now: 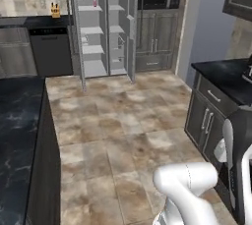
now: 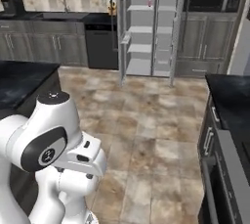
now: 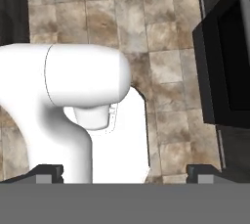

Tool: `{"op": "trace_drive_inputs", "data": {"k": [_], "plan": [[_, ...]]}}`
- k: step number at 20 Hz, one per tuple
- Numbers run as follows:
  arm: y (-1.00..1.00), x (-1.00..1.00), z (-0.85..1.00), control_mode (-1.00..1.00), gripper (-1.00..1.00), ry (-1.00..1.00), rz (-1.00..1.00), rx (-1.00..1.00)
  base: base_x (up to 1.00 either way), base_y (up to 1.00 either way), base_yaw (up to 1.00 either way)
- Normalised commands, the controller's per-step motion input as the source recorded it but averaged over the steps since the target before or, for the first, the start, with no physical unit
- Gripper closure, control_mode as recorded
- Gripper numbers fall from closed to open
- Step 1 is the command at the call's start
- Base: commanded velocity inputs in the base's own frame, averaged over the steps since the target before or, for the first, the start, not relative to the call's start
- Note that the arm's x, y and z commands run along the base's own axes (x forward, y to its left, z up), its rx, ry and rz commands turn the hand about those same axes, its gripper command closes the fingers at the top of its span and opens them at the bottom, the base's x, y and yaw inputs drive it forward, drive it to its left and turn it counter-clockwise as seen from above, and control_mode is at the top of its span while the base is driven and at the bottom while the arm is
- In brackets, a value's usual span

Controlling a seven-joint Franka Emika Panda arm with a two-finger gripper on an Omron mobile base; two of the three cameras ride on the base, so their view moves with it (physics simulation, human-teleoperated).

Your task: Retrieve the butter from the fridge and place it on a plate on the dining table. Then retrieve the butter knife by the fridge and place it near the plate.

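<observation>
Fridge (image 1: pixel 106 25) stands open, way ahead of the pincer (image 3: pixel 124 171) across the tiled floor. Pincer's spread wide, holding nothing. Can't make out the butter on those shelves.

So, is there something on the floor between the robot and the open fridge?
Nothing visible does. The tiled floor lies bare up to the fridge, whose doors stand open. The butter cannot be made out on its shelves.
</observation>
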Motion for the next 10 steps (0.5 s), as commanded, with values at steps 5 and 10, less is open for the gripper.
{"op": "trace_drive_inputs", "data": {"k": [5,10], "plan": [[0.00,0.00,0.00,1.00,-1.00,0.00,0.00,0.00,1.00,0.00,0.13],[0.00,0.00,0.00,1.00,-1.00,0.00,0.00,0.00,1.00,0.00,0.15]]}}
